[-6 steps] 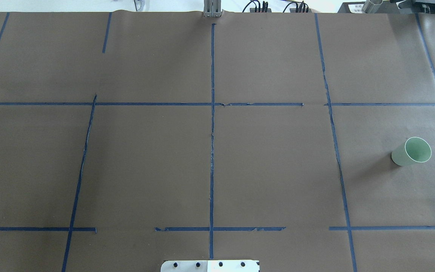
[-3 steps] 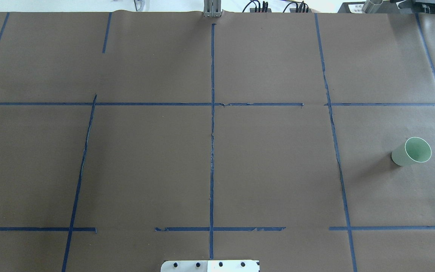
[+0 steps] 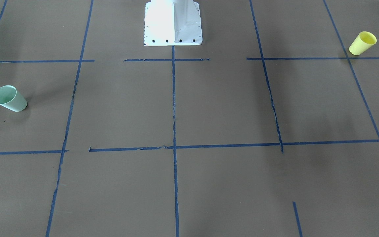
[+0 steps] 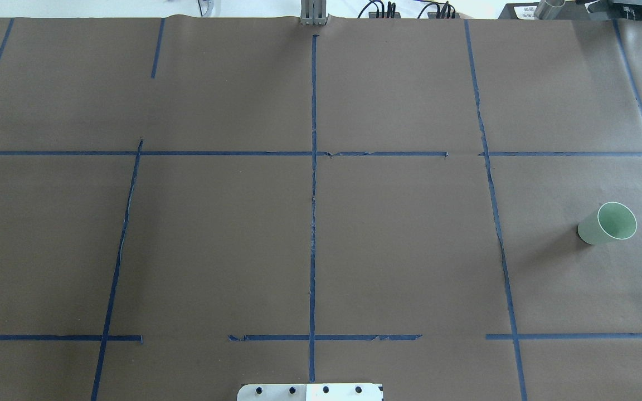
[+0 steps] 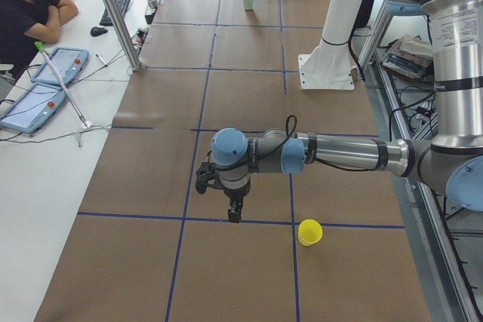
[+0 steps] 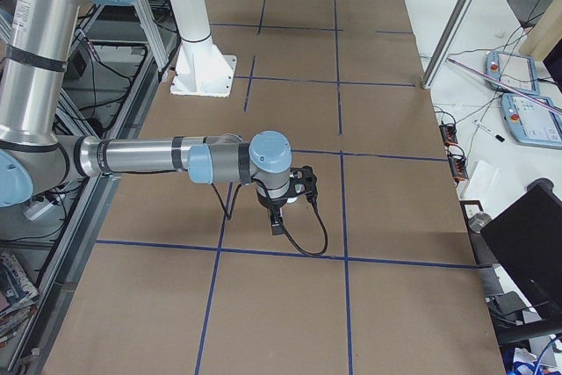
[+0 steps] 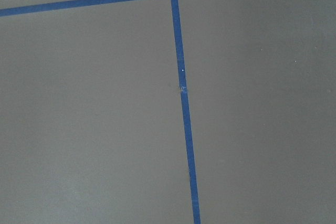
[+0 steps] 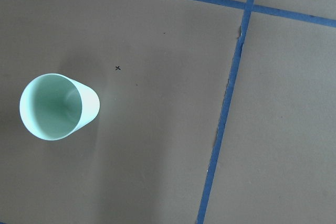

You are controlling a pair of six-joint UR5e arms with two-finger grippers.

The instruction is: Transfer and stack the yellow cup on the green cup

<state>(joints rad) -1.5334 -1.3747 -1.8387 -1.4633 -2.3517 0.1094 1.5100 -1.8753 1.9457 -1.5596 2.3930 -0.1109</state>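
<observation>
The small bright yellow tapered plastic cup [image 3: 363, 42] stands upright and empty at the robot's left end of the brown paper-covered table [image 4: 410, 250], just beside a crossing of blue tape lines [image 3: 346, 58]. The pale mint-green tapered plastic cup [image 8: 58, 106], also upright and empty, sits well apart at the right end, mouth up as if to receive it. The left gripper [image 5: 234, 210] hangs near the yellow cup, probably to fetch it. The right gripper [image 6: 279, 221] hovers near the green one. I cannot tell whether either gripper's fingers are spread or pressed together.
</observation>
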